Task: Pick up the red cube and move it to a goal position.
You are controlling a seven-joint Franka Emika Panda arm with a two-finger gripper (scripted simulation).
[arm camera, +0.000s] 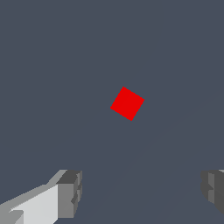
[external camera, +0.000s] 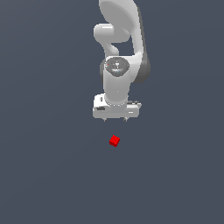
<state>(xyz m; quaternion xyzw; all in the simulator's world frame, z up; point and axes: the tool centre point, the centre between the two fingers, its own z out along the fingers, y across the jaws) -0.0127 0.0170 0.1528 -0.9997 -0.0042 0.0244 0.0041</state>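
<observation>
The counter (external camera: 43, 175) is plain grey. Above it the tool (external camera: 115, 119) hangs with fingers (arm camera: 70, 192) spread wide, holding nothing. The cube (external camera: 114, 141) lies on the counter near the tool, untouched, turned askew to the fingers. It looks light and rigid; pinch two opposite flat faces.

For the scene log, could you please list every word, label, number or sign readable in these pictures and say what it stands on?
None: no readable text appears in either view.
The small bright red plain cube has bare faces.
The white robot arm and its hand show no legible label or number.
The dark grey floor is unmarked.
</observation>
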